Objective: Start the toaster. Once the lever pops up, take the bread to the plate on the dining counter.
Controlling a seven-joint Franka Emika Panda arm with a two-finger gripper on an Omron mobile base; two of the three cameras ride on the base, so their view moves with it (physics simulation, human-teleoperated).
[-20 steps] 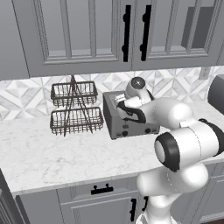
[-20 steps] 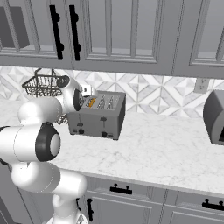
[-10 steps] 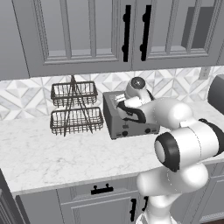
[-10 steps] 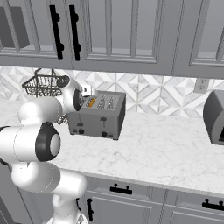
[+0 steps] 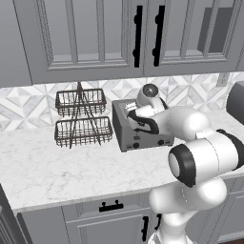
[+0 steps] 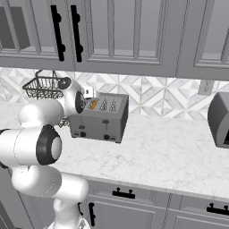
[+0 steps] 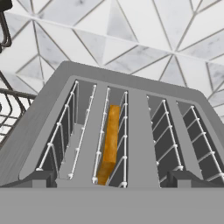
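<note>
The gripper, jaws spread wide, is hovering over the toaster while the bread is sitting in its second-from-left slot.

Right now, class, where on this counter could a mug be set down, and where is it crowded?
Free: the counter between the toaster and the grey appliance, and the front strip by the edge. Crowded: the back left, where the wire rack stands close beside the toaster.
</note>
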